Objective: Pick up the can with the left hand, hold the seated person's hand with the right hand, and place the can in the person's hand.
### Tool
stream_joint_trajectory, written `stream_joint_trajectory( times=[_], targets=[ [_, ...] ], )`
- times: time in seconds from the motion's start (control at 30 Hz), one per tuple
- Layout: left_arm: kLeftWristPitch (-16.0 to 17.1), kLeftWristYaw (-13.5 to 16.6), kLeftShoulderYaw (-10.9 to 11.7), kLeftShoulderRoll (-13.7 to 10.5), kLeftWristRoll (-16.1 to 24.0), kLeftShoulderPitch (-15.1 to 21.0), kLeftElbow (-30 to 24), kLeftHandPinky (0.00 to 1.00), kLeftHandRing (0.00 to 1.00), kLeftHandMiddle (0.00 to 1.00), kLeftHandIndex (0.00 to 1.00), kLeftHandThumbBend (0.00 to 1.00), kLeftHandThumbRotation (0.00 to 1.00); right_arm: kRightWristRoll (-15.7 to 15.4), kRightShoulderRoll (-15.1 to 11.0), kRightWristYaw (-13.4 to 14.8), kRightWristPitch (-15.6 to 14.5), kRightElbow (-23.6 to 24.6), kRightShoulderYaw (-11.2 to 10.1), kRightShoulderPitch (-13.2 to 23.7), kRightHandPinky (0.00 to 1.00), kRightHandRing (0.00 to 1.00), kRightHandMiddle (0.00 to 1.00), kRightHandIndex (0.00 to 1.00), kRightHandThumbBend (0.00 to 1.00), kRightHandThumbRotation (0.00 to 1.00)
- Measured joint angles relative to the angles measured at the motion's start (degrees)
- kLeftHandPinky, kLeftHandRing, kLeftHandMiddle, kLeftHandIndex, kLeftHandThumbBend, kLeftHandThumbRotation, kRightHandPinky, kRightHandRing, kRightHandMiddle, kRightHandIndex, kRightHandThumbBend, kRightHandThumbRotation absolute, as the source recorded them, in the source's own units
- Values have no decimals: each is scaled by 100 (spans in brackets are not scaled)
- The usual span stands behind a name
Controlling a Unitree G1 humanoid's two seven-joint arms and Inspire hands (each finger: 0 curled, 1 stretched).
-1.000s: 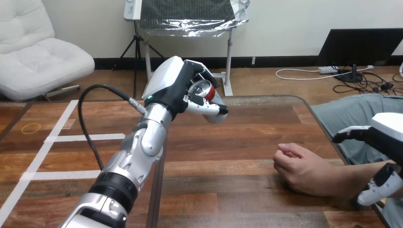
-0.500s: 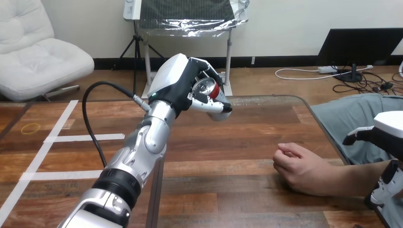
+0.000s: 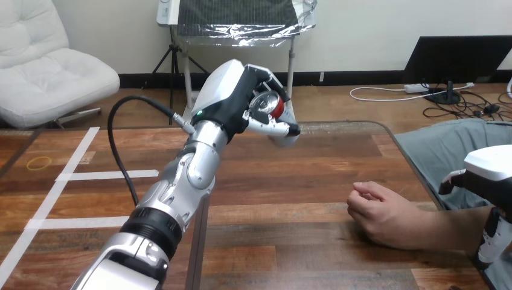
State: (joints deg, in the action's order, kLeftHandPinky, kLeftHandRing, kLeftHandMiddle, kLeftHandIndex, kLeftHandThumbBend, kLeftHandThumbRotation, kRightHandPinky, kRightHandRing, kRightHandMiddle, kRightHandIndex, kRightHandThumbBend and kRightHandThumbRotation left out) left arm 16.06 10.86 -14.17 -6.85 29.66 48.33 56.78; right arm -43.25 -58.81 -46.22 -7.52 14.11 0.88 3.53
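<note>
A red metal can with a silver top (image 3: 265,104) sits in the black left robot hand (image 3: 232,96) with its white back shell. The right robot hand (image 3: 489,172) is white and black too. The brown, wood-grained tabletop (image 3: 290,181) carries white tape stripes (image 3: 108,175) and a yellow ring (image 3: 39,162).

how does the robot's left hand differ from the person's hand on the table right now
The robot's black-and-white left hand is raised above the brown wooden table; the person's hand rests on it. The left hand is curled round a red and silver can; the person's hand is loosely curled and seems empty. The left hand is over the far edge, the person's hand nearer, at the right. Both have bent fingers.
</note>
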Motion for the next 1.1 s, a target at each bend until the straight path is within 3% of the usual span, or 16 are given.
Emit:
stream_joint_trajectory(
  times=[0.7,1.1],
  targets=[
    [115,56,-6,73,-9,163,173,36,42,49,48,67,0,-391,2,31,550,-1056,603,802,95,96,92,86,81,17],
    [114,80,-33,129,-7,168,238,37,42,49,48,68,0,-421,37,70,713,-1530,890,1126,96,95,92,85,81,17]
  ],
)
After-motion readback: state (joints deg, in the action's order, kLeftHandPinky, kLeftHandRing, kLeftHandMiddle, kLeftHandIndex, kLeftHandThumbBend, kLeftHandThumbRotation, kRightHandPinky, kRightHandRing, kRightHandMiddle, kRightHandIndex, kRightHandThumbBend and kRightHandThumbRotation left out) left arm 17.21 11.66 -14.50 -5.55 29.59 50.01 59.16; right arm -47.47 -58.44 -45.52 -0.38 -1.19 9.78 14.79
